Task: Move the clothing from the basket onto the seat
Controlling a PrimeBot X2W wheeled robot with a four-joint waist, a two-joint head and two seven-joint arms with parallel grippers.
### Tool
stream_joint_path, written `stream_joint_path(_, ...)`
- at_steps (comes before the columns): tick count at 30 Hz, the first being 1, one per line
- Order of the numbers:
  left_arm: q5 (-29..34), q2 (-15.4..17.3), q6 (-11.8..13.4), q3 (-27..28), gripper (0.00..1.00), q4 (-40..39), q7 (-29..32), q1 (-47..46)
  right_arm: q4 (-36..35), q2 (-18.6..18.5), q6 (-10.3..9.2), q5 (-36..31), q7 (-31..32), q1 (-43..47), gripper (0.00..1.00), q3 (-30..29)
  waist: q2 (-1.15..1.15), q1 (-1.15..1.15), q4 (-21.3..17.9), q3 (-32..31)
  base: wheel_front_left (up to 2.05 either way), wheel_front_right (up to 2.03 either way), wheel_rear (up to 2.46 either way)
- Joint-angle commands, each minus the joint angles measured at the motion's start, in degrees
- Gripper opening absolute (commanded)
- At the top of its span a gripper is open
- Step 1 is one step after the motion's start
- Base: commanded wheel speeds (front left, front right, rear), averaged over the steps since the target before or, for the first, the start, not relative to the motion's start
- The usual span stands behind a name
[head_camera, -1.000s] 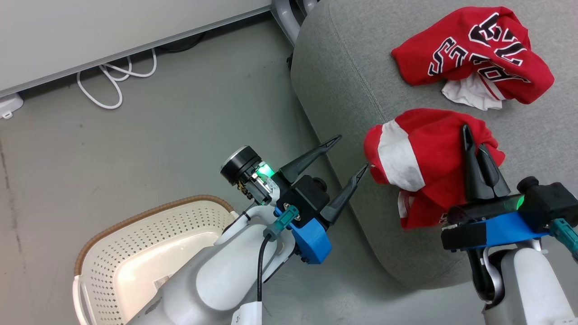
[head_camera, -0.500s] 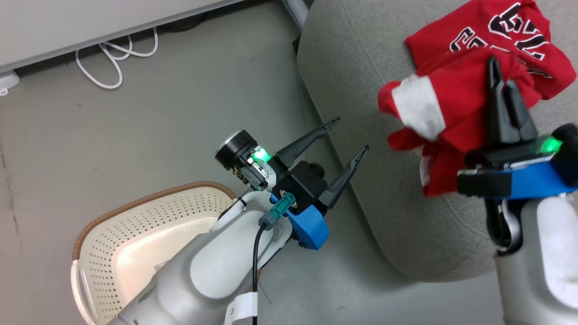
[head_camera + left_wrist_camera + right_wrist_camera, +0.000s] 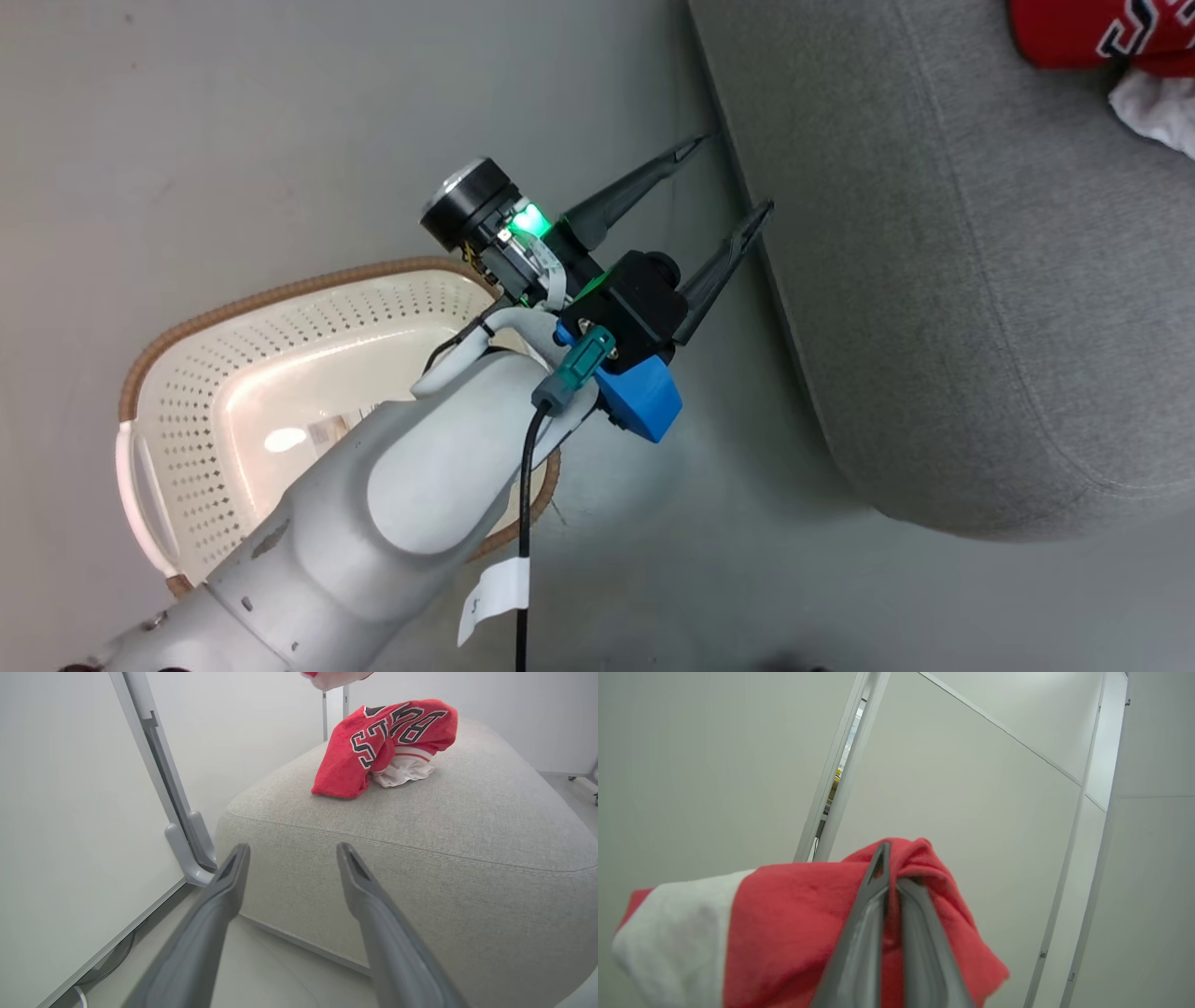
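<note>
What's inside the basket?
In the basket, the visible floor is bare apart from a paper label. The left arm covers its right part; that corner cannot be checked.

- The left gripper [image 3: 292, 849] holds its two dark fingers spread apart with nothing between them, pointing at the side of the grey sofa seat [image 3: 444, 826].
- A crumpled red garment [image 3: 373, 746] with black-and-white lettering and white trim lies on the seat's top.
- A scrap of red-and-white cloth [image 3: 336, 676] hangs in at the top edge.
- A white wall panel [image 3: 70, 812] and its grey frame foot [image 3: 187, 854] stand left of the seat.
</note>
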Motion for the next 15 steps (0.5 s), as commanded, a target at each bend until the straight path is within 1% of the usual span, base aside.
stream_joint_path(1, 0.35, 0.48, 0.30, 0.06, 1.00, -0.37, 0.00, -1.23, 0.47, -1.15, 0.01, -0.09, -0.02, -1.03, 0.00, -0.96, 0.00, 0.00, 1.23, 3.39, 0.00, 0.00, 0.00)
stream_joint_path(4, 0.85, 1.14, 0.56, 0.14, 1.00, -1.27, 0.44, -2.36, 2.66, -5.32, 0.01, 0.44, -0.02, -2.37, 0.00, -4.56, 0.00, 0.00, 1.45, 5.98, 0.00, 0.00, 0.00)
stream_joint_path(6, 1.08, 1.61, 0.51, 0.03, 1.00, -1.77, 0.73, -2.79, 5.66, -7.11, 0.00, 0.38, -0.02, -2.43, 0.00, -7.02, 0.00, 0.00, 1.55, 7.33, 0.00, 0.00, 0.00)
stream_joint_path(8, 1.20, 2.08, 0.64, -0.08, 1.00, -2.21, 1.00, -3.05, 9.09, -8.12, 0.01, 0.16, -0.01, -2.48, 0.00, -9.15, 0.00, 0.00, 1.56, 8.49, 0.00, 0.00, 0.00)
stream_joint_path(11, 1.21, 2.68, 0.83, -0.20, 1.00, -2.91, 1.30, -3.33, 14.23, -7.77, 0.01, -0.40, -0.03, -1.96, 0.00, -10.06, 0.00, 0.00, 1.43, 9.78, 0.00, 0.00, 0.00)
stream_joint_path(15, 1.21, 3.29, 0.87, -0.48, 1.00, -3.43, 1.49, -3.23, 19.98, -5.92, 0.01, -1.32, -0.02, -0.45, 0.00, -9.91, 0.00, 0.00, 1.38, 10.53, 0.00, 0.00, 0.00)
